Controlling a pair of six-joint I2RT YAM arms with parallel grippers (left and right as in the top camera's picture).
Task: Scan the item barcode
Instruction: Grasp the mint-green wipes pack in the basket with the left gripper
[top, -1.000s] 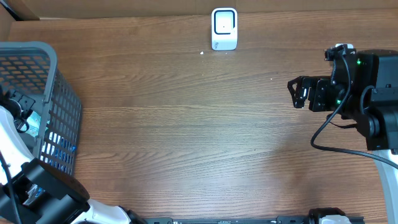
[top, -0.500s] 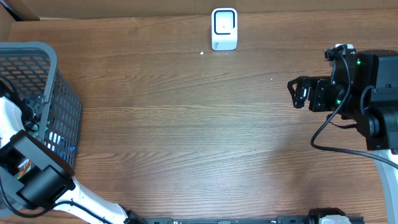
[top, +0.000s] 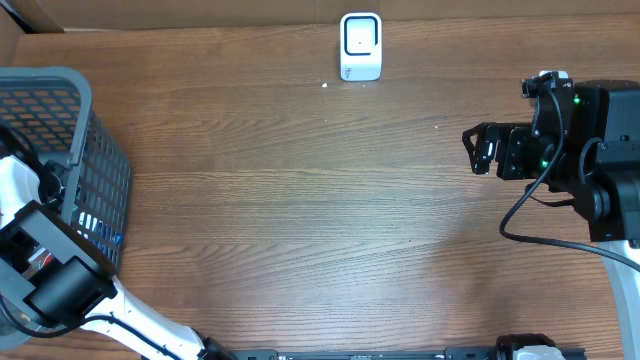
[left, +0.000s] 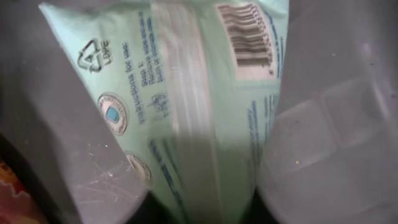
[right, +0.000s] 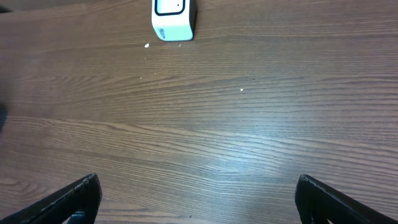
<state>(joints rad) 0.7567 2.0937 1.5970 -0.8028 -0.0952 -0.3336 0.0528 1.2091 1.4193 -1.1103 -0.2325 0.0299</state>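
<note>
While at basket (top: 100, 150), left gripper (left: 202, 112) pinching packet (left: 155, 74)

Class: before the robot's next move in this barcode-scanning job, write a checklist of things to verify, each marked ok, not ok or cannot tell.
1. Left fingers closed on the pale green plastic packet: ok.
2. Black printed barcode not covered by the fingers: ok.
3. Packet lifted clear of the grey mesh basket: not ok, the left arm reaches into it.
4. White box-shaped scanner unobstructed on the brown wooden table: ok.
5. Right fingers open and off to the side of the scanner: ok.
6. Grip firm enough for lifting: cannot tell.
</note>
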